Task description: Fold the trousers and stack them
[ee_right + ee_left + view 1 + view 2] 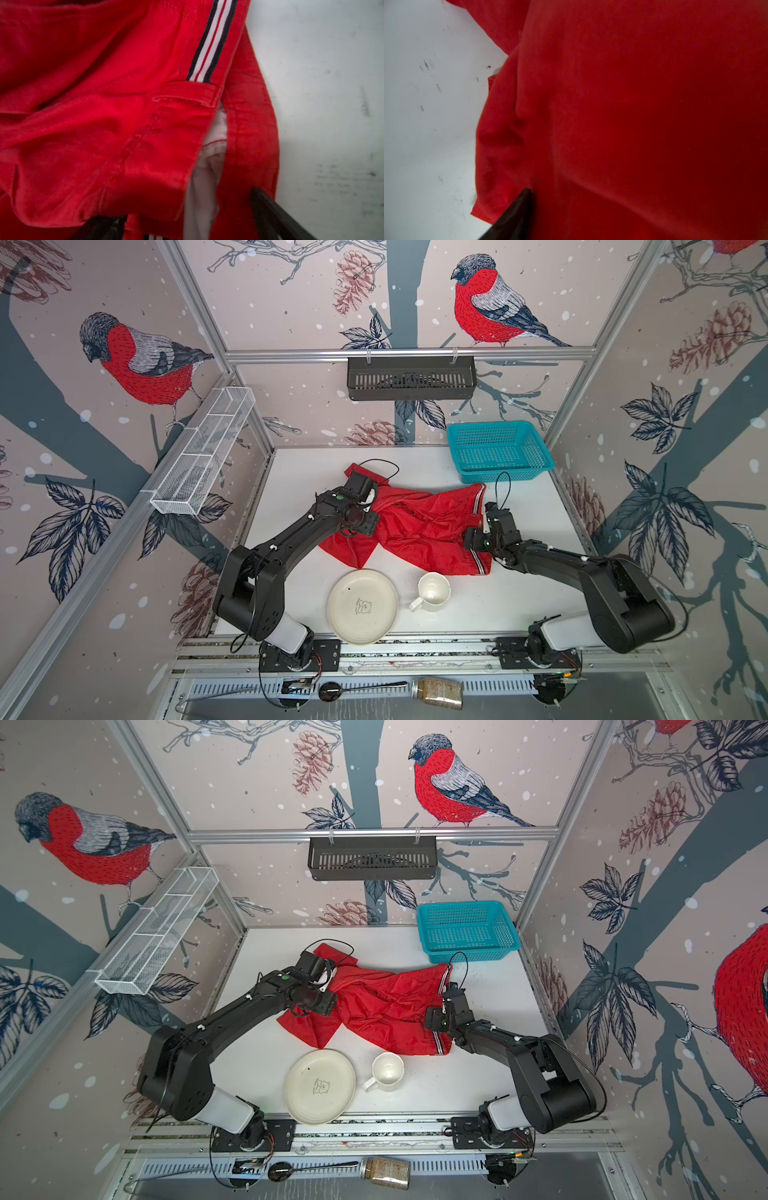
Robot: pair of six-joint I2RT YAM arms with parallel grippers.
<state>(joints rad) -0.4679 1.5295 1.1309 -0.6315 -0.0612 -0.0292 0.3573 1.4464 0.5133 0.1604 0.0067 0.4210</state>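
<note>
The red trousers (pixel 415 526) (pixel 382 1006) lie crumpled and spread across the middle of the white table (pixel 528 531). A striped band (pixel 478 506) runs along their right edge. My left gripper (pixel 371 526) (pixel 326 1006) points down onto the cloth's left part. In the left wrist view only one dark finger (pixel 523 201) shows, off to the side against the red cloth (pixel 612 104); cloth hides its partner. My right gripper (pixel 473 533) (pixel 182 214) is open at the right edge. Its fingers (pixel 268 205) stand wide apart, with the waistband and white lining (pixel 205 187) between them.
A cream plate (pixel 362 605) and a white mug (pixel 433 591) sit just in front of the trousers. A teal basket (pixel 498 452) stands at the back right. A white wire rack (pixel 203 452) and a black tray (pixel 411 377) hang on the frame.
</note>
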